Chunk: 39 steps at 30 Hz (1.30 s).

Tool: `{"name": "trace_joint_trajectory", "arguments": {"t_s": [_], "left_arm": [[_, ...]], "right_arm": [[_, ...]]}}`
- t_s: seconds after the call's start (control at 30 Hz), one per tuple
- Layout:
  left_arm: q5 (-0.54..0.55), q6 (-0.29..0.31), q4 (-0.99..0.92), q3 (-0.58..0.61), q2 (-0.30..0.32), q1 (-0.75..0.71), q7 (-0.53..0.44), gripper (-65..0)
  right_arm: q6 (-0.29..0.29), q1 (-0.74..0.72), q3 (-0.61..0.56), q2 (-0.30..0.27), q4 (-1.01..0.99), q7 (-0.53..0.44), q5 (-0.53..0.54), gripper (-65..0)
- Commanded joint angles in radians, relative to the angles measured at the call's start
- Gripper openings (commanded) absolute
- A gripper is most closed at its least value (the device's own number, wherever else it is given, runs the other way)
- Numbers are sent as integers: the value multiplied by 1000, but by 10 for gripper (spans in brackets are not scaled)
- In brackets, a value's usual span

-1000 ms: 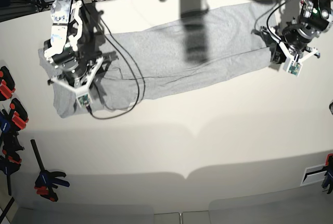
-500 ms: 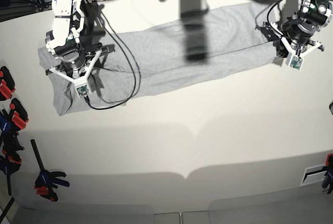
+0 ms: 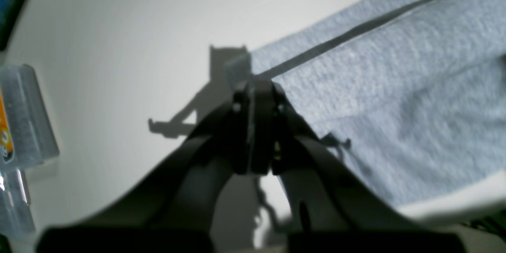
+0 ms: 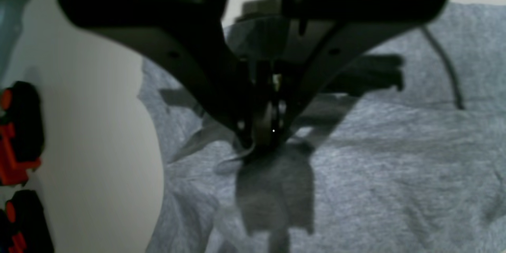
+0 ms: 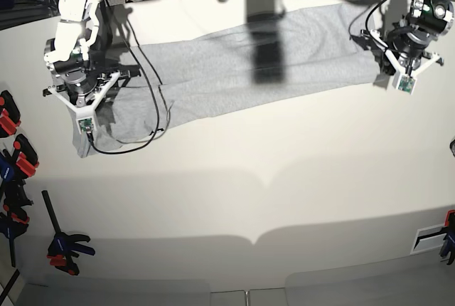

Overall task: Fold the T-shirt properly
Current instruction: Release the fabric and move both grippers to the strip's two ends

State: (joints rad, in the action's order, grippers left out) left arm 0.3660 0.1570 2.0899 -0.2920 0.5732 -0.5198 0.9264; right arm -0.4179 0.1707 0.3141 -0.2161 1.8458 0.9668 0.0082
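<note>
The T-shirt (image 5: pixel 234 78) is a light grey band stretched flat across the far half of the table, plain side showing. My right gripper (image 5: pixel 79 103) sits at its left end, on the left in the base view. In the right wrist view this gripper (image 4: pixel 259 142) is shut on a pinched fold of the grey cloth (image 4: pixel 395 166). My left gripper (image 5: pixel 384 55) is at the shirt's right end. In the left wrist view it (image 3: pixel 253 87) is shut on the cloth's corner, and the T-shirt (image 3: pixel 395 87) spreads away to the right of it.
Red and black clamps (image 5: pixel 14 156) line the table's left edge, with another (image 5: pixel 64 245) nearer the front. A black cable (image 5: pixel 142 132) loops over the shirt's left part. Clear plastic pieces (image 3: pixel 23 118) stand left of the left gripper in its wrist view.
The right arm has moved left and toward the far side, the left arm slightly right. The shirt has been drawn out longer and straighter between them.
</note>
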Motion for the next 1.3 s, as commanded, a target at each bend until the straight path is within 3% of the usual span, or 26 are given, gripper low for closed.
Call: {"name": "trace_joint_trajectory", "arguments": {"t_s": [0.0, 0.17, 1.0, 1.03, 1.13, 1.2, 1.27], "left_arm": [[-1, -10, 16, -10, 5, -10, -6, -650], [-23, -8, 16, -10, -30, -34, -12, -650], [-63, -8, 18, -10, -30, -84, 14, -650], [-63, -8, 18, -10, -30, -84, 16, -650], [-59, -8, 18, -10, -29, -84, 56, -628], [-59, -8, 18, -10, -29, -84, 75, -486], [-59, -9, 18, -10, -30, -84, 76, -392]], "right_arm": [[13, -4, 5, -10, 20, -14, 3, -650], [14, -3, 6, -11, 20, -17, -9, -650], [18, -2, 14, -8, 20, 57, 0, -650], [19, -2, 14, -8, 20, 63, 15, -616], [19, -2, 14, -8, 18, 81, 75, -407], [34, -2, 14, -9, 15, 81, 78, -352], [44, -2, 14, -9, 16, 94, 77, -351]]}}
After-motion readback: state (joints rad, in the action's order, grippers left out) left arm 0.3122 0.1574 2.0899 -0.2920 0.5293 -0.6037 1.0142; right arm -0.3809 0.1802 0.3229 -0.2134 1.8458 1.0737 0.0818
